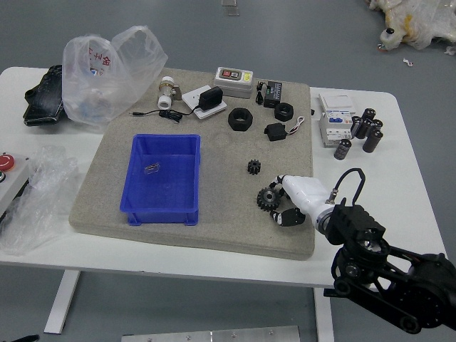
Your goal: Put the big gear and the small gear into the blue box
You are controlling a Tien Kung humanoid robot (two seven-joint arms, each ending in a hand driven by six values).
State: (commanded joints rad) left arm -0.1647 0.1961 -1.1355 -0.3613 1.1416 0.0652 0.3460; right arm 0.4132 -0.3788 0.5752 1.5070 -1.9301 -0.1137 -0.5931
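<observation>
Reaching in from the lower right, the robot's right hand (pixel 291 200) is resting low over a grey mat (pixel 228 241) on the white surface (pixel 192 258), its black fingers (pixel 288 217) parted in a partly open curve on either side of the big gear (pixel 268 199). The gear is lying flat on the mat between their tips; from this high angle, whether they are touching it is hard to tell, though no firm grip is showing. The small gear (pixel 254 167) is sitting just beyond it and slightly to the left, apart from the hand. Both gears are lying outside the blue box (pixel 162 213), which is standing on the left part of the mat with a small pale item (pixel 152 169) inside. A dark tip of the left arm (pixel 27 338) is showing at the bottom left corner. Toward the far side, two black rings (pixel 240 119) are lying near a black adapter (pixel 211 98), while a clear plastic bag (pixel 100 78) is slumping at the far left. Black cylinders (pixel 372 140) are standing at the right.
</observation>
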